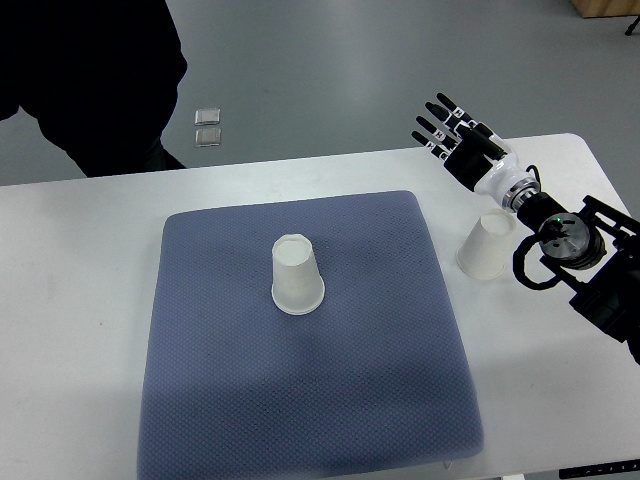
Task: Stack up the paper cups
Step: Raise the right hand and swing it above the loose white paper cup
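A white paper cup (297, 277) stands upside down on the blue-grey mat (310, 400), near its middle. A second white paper cup (487, 246) stands upside down on the white table, just right of the mat. My right hand (447, 126) is above the table's far edge, beyond the second cup, with its fingers spread and holding nothing. Its forearm passes just right of that cup. The left arm does not show.
A person in dark clothing (90, 80) stands at the far left behind the white table (80, 300). Two small clear packets (208, 127) lie on the grey floor beyond the table.
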Controlling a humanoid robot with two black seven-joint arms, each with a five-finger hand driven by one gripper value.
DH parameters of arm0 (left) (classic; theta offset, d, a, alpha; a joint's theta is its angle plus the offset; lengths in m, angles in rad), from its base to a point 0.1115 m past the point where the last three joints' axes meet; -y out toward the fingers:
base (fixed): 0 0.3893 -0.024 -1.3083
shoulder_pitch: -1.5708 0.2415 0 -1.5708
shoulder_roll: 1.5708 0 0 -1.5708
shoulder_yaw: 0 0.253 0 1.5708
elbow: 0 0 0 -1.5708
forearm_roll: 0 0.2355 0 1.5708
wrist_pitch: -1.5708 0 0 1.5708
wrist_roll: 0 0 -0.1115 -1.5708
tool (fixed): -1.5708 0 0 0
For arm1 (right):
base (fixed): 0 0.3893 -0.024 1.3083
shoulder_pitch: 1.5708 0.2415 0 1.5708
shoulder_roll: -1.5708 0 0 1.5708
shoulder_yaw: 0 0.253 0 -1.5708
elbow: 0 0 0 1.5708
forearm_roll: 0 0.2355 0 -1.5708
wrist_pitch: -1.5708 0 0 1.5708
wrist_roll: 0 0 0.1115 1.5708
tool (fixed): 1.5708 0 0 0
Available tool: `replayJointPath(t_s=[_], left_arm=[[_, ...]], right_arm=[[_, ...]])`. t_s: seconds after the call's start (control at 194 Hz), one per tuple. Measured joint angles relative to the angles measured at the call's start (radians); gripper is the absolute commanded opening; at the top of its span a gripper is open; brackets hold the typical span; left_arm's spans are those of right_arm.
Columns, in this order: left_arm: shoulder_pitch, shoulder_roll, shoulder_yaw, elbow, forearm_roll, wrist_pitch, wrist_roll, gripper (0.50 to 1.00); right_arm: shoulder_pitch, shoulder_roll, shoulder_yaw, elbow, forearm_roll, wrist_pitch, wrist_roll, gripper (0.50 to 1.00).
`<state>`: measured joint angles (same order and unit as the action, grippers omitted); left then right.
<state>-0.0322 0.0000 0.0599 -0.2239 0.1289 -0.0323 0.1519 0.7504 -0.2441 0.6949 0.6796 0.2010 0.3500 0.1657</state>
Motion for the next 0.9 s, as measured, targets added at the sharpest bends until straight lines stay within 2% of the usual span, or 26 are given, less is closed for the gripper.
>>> replayJointPath(t_s=[0.577, 0.793, 0.901], left_arm=[[0.000, 0.000, 0.001, 0.000, -0.002, 0.000, 0.000, 1.000], [-0.001, 0.000, 0.001, -0.012, -0.005, 0.000, 0.000, 1.000], [-0.004, 0.000, 0.001, -0.025, -0.006, 0.000, 0.000, 1.000]], right_arm=[[0.014, -0.005, -0.013, 0.003, -0.016, 0.003, -0.007, 0.926], [0.123, -0.057, -0.063, 0.002, -0.234, 0.015, -0.015, 0.926], [0.237, -0.110, -0.196, 0.002, -0.317, 0.019, -0.017, 0.926]])
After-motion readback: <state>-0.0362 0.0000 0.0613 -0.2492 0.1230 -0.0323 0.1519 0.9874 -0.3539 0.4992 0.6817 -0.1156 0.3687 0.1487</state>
